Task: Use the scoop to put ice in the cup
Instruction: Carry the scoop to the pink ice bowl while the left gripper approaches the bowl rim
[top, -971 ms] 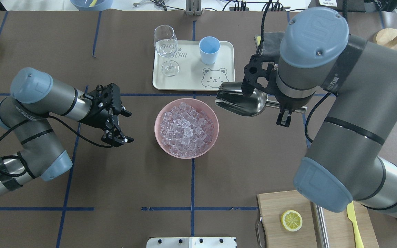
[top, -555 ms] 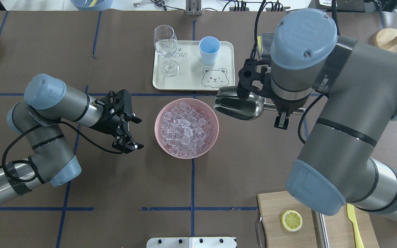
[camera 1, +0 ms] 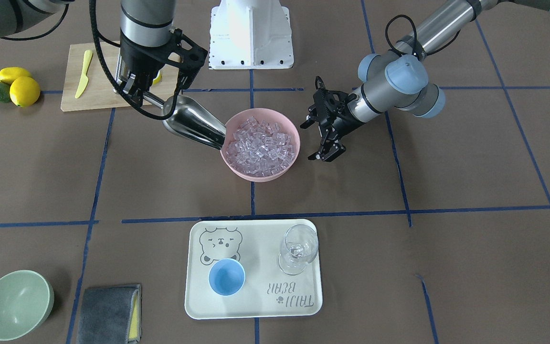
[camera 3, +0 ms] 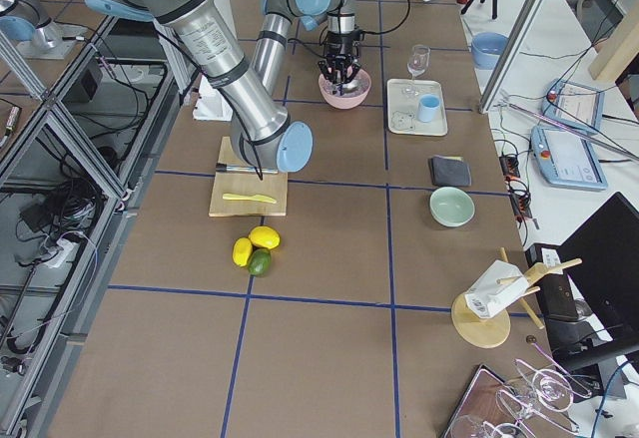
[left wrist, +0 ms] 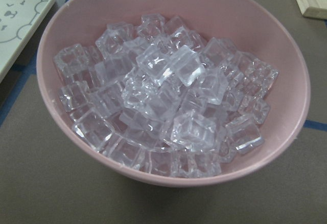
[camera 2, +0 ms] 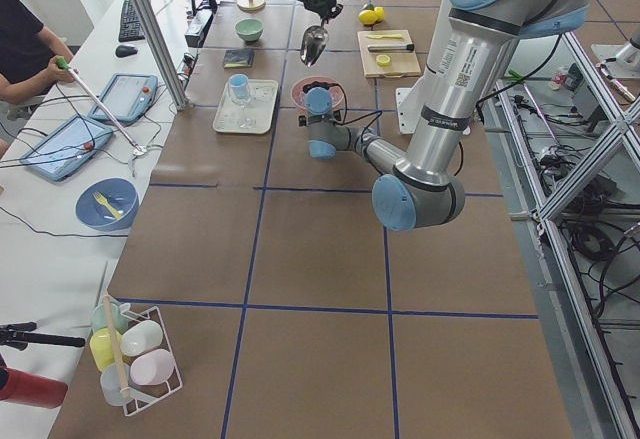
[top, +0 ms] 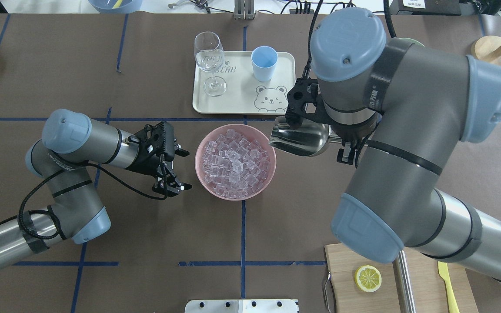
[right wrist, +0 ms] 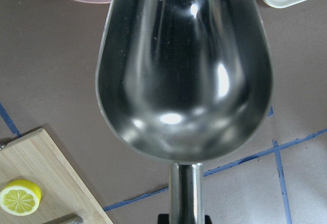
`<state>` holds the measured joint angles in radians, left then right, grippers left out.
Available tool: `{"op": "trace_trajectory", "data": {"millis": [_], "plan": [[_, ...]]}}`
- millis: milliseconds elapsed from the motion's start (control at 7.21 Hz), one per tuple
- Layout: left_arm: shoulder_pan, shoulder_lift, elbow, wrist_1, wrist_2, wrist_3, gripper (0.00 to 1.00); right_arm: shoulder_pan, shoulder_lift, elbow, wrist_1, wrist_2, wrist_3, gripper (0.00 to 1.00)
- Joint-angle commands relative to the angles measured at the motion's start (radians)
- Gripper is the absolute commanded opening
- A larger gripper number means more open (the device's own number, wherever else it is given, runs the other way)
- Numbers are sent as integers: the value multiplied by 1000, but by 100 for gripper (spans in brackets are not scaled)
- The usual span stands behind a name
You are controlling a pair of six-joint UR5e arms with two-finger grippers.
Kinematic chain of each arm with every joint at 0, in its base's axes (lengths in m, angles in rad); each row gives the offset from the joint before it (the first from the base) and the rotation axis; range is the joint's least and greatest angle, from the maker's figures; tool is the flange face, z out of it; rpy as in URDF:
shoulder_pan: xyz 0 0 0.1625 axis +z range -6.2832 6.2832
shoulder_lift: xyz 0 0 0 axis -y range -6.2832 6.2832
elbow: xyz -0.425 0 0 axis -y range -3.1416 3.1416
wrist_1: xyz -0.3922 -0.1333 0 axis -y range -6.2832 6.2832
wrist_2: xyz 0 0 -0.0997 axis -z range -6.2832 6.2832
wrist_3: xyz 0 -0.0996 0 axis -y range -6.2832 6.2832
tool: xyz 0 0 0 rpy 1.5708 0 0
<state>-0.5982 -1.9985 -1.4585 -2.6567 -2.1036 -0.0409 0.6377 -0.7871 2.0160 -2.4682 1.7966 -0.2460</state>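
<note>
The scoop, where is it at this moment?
In the overhead view the scoop is right of centre, held by the right gripper, with its empty mouth at the right rim of the pink bowl of ice.

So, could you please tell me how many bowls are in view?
3: the pink bowl of ice at mid-table, a pale green bowl beside the grey cloth, and a blue bowl on the white side table. Others may be hidden.
</note>
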Motion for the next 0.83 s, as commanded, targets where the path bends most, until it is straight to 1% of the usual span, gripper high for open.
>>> {"op": "trace_trajectory", "data": {"millis": [0,139,277,416,555,693], "plan": [[4,-13,37,-46,17,3,100,-3,41,-42,-26,-6,-36,0],[5,-14,37,-46,16,3,100,-6,84,-106,-28,-8,-59,0],[6,-17,35,-48,16,3,100,-7,124,-164,-53,-38,-138,0],[6,-22,35,-48,16,3,100,-38,129,-166,-89,-128,-177,0],[6,-22,35,-48,16,3,100,-53,127,-178,-94,-166,-221,0],[5,-23,35,-48,16,3,100,-58,129,-181,-112,-169,-274,0]]}}
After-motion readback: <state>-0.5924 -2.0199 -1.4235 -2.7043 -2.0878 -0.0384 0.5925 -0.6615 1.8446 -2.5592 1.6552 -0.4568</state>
